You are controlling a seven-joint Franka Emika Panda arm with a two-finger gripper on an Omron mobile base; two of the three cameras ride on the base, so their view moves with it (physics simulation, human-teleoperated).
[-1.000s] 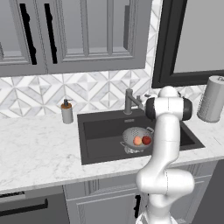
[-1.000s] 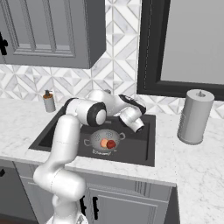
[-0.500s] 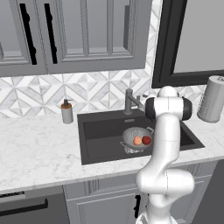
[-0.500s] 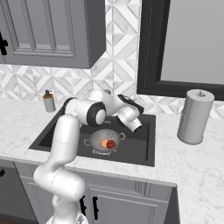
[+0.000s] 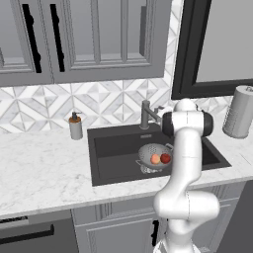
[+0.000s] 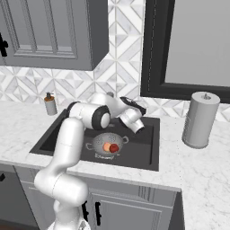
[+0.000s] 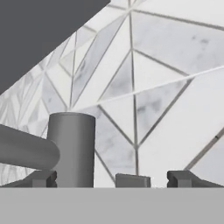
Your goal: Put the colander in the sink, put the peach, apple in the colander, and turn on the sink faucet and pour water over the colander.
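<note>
The silver colander point(image 5: 150, 151) point(image 6: 101, 139) sits in the dark sink point(image 5: 113, 148) point(image 6: 143, 143). Inside it the pale peach point(image 5: 155, 158) point(image 6: 107, 147) lies beside the dark red apple point(image 5: 165, 158) point(image 6: 114, 148). The sink faucet point(image 5: 145, 114) stands at the sink's back edge. In the hand view the faucet's upright post point(image 7: 71, 148) is close in front, its spout running off left. My gripper point(image 7: 113, 179) point(image 6: 134, 107) is open and faces the tiled wall, with the post nearer its left fingertip point(image 7: 41, 178). I see no water stream over the colander.
A small soap pump bottle point(image 5: 75, 127) point(image 6: 50, 104) stands on the counter left of the sink. A grey paper towel roll point(image 5: 239, 118) point(image 6: 201, 119) stands to the right. Wall cabinets hang above, and a dark window frame point(image 6: 148, 49) is up to the right of the faucet.
</note>
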